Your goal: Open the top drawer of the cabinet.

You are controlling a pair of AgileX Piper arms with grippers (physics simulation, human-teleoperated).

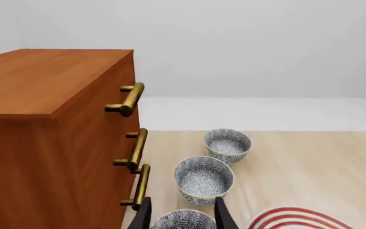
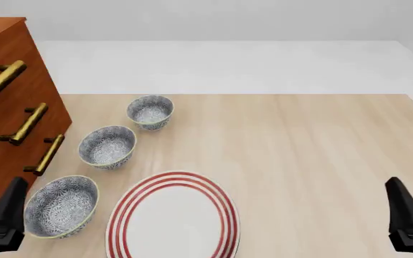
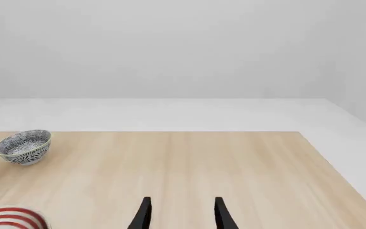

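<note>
Jaws of both grippers apart, empty

Three bowls, one plate, on a table.

Three patterned bowls are set in a diagonal row on the light wood table (image 2: 321,150): far bowl (image 2: 150,112), mid bowl (image 2: 107,146), near bowl (image 2: 61,206), each well apart from the next. All are seen upright, w/ blue-grey print inside & out and pale rims. A red-striped white plate (image 2: 172,217) is laid flat just beside the near bowl, not touching; its near edge is cut off by the frame.
</note>
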